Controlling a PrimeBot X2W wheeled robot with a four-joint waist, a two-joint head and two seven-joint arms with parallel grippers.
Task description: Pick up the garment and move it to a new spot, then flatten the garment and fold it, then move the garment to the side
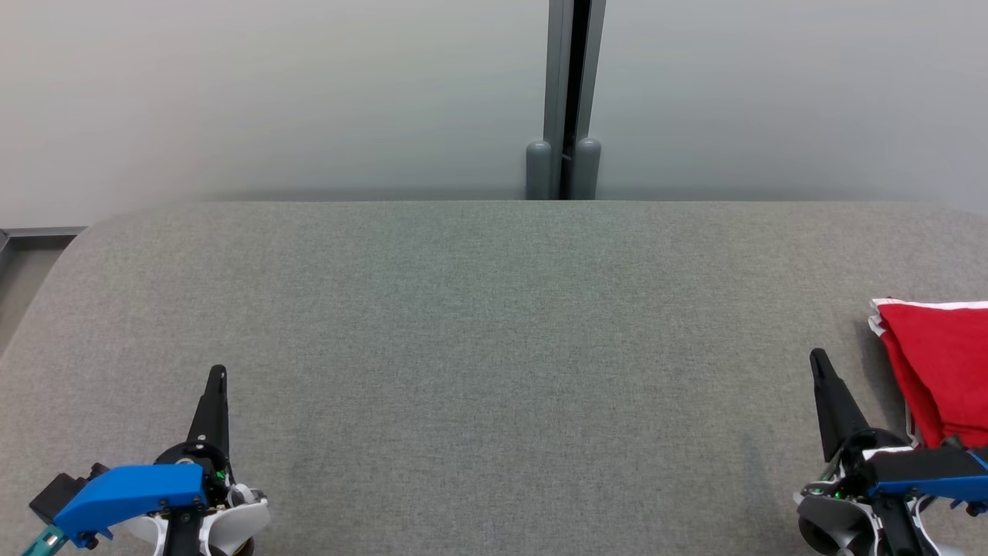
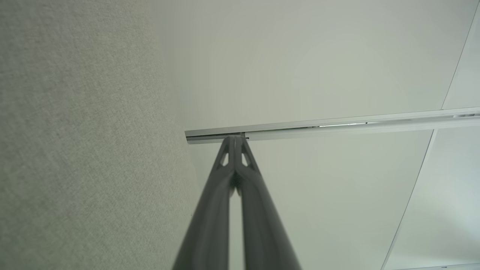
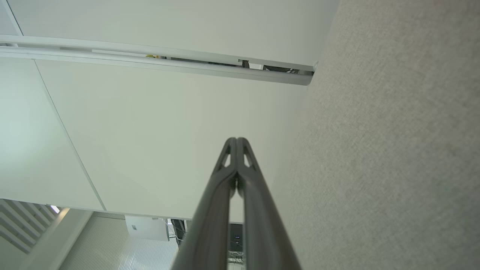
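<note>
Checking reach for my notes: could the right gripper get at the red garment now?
Probably yes: the garment lies right beside the right gripper, nothing between them, though its jaws are shut.

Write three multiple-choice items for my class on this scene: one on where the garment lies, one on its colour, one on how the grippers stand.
1. Where on the grey table does the garment lie?
A. at the far left edge
B. in the centre
C. at the right edge, near the right gripper

2. What colour is the garment?
A. red with white trim
B. blue
C. all black

3. How do the left gripper and the right gripper stand?
A. both open
B. both shut and empty
C. one shut on the garment

Key:
1 C: the cloth sits at the head view's right edge.
2 A: the fabric is red with a white border.
3 B: each wrist view shows its fingers pressed together with nothing between them.
</note>
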